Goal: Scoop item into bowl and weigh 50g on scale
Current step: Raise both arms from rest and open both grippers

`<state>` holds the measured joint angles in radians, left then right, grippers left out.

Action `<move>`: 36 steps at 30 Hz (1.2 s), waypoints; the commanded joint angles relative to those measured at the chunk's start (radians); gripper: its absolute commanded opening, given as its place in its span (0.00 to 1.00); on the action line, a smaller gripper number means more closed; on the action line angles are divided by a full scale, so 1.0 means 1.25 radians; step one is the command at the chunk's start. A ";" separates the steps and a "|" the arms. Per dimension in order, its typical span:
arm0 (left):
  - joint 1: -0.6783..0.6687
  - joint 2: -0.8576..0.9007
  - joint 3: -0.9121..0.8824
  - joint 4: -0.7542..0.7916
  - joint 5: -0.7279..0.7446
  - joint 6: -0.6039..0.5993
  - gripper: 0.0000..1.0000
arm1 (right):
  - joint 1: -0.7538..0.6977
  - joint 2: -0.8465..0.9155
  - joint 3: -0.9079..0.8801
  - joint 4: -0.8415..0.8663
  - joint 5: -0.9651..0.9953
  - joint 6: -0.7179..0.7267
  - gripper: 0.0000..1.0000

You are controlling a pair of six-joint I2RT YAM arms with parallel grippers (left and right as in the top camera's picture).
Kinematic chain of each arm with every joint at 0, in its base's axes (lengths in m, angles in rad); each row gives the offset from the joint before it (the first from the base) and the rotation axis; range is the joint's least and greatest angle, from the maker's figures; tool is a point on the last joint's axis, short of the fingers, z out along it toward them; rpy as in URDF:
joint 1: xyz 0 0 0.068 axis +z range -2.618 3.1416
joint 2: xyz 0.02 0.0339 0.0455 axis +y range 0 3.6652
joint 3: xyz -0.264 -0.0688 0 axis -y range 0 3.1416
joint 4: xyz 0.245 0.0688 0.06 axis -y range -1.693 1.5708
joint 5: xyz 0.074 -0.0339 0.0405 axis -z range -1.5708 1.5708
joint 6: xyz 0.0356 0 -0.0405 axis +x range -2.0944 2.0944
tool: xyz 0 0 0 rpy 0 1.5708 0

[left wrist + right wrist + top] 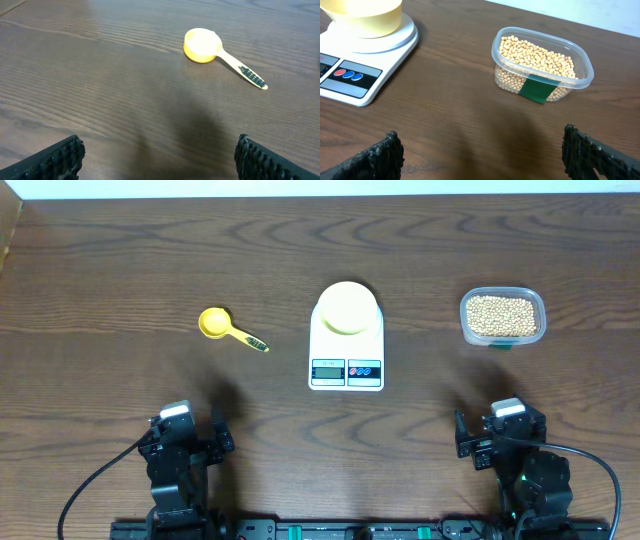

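Left arm point(178, 465) and right arm point(525, 475): black, blocky housings. A pale grey cap point(175, 412) sits on each wrist. A black cable point(100, 473) loops off each arm. Small green light point(520, 479) on right arm. Left hand point(160, 157), right hand point(482, 155): black fingers point(55, 160) with ribbed pads.

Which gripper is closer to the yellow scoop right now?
Left. The left gripper sits just on the robot's side of the scoop; the right gripper is far to the scoop's right, beyond the scale.
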<state>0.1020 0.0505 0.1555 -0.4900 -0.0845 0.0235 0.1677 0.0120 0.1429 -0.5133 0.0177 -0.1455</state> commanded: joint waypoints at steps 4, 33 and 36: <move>0.003 0.000 -0.014 0.002 -0.002 0.005 0.98 | -0.002 -0.004 -0.001 -0.002 0.002 0.008 0.99; 0.003 0.322 0.393 0.399 0.137 -0.034 0.98 | -0.003 0.304 0.298 0.479 0.135 -0.059 0.99; 0.003 0.454 0.508 0.392 0.168 -0.035 0.98 | -0.003 0.449 0.425 0.421 0.134 -0.058 0.99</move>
<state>0.1024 0.4686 0.6563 0.0044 0.0662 -0.0044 0.1665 0.4042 0.5209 0.0643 0.1696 -0.1825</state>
